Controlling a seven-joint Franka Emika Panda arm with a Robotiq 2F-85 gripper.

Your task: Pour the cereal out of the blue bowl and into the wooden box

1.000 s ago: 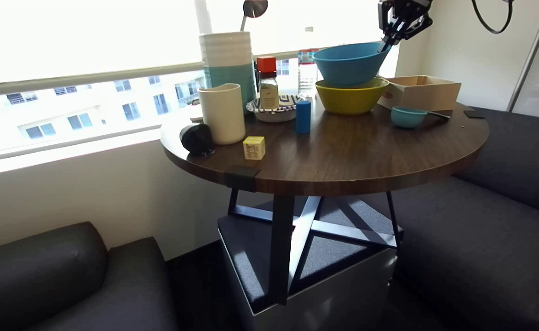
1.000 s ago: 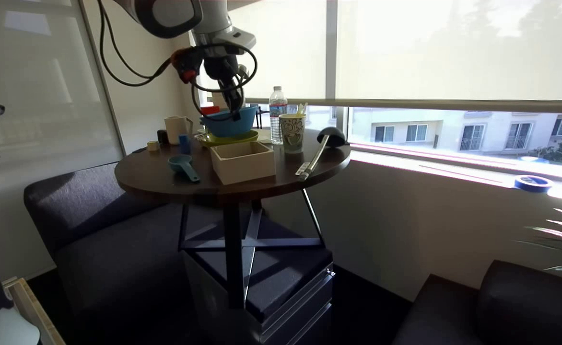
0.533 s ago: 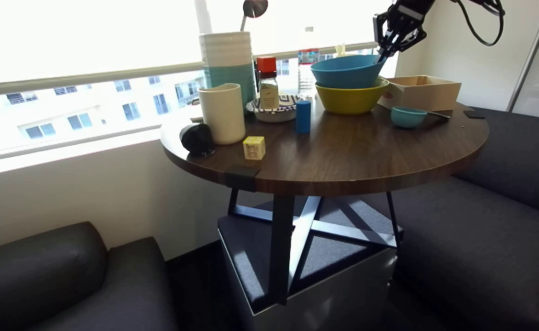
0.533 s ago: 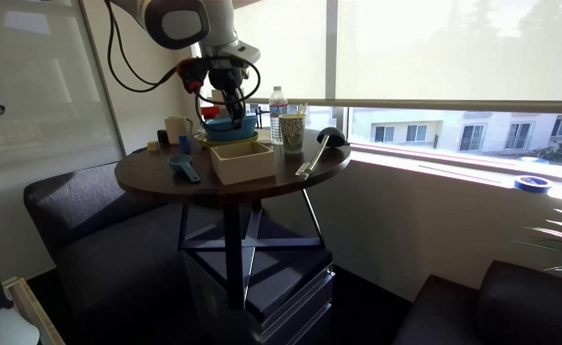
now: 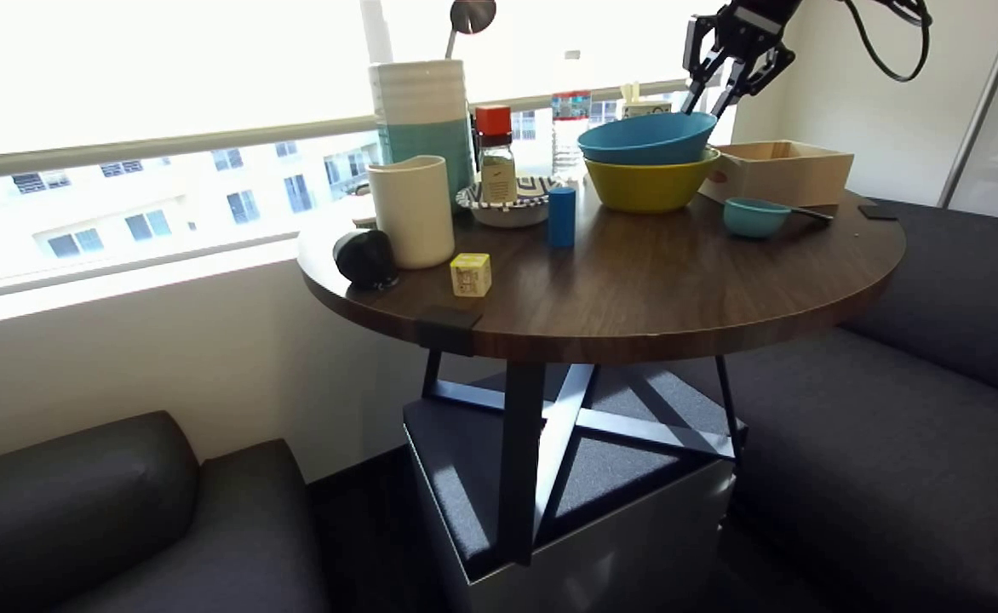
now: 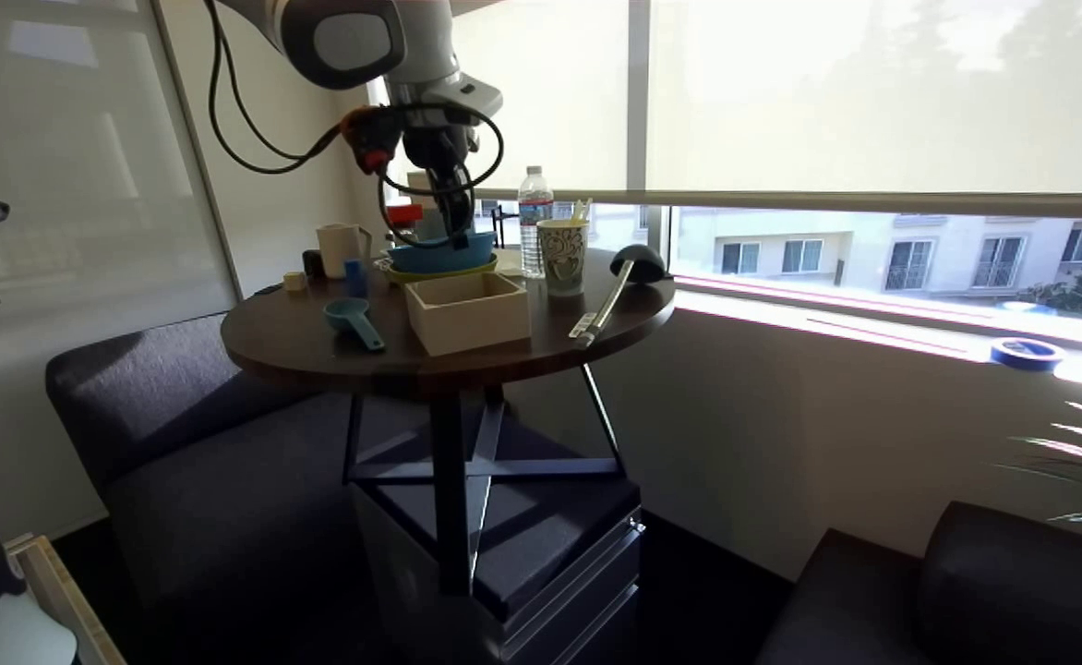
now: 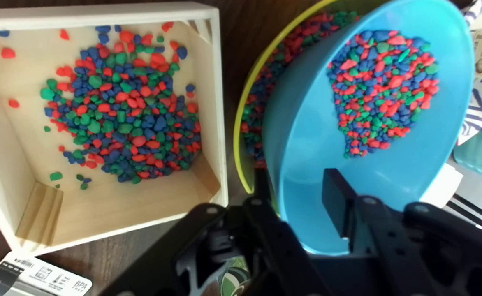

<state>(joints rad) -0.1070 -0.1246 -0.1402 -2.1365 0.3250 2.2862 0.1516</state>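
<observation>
Two fingers (image 7: pixel 337 202) of gripper (image 7: pixel 298 186) spread apart with gap between, astride rim of blue bowl (image 7: pixel 315 144): one inside, one outside. Blue bowl tilted, nested in yellow bowl (image 5: pixel 639 189), side under gripper raised; cereal (image 7: pixel 383 90), in red, green and blue pieces, heaped within, more in yellow bowl. Just beside: wooden box (image 7: pixel 101 16), upright on table (image 5: pixel 661 277), holding cereal scattered over its floor, densest toward bowls. Farther off: teal scoop (image 6: pixel 347 319). Well apart, across table: cream mug (image 5: pixel 414 213), yellow-topped cube (image 5: pixel 470 277). Background, in both exterior views: window (image 6: pixel 786 231) with shade (image 6: pixel 873 102) partly lowered.
</observation>
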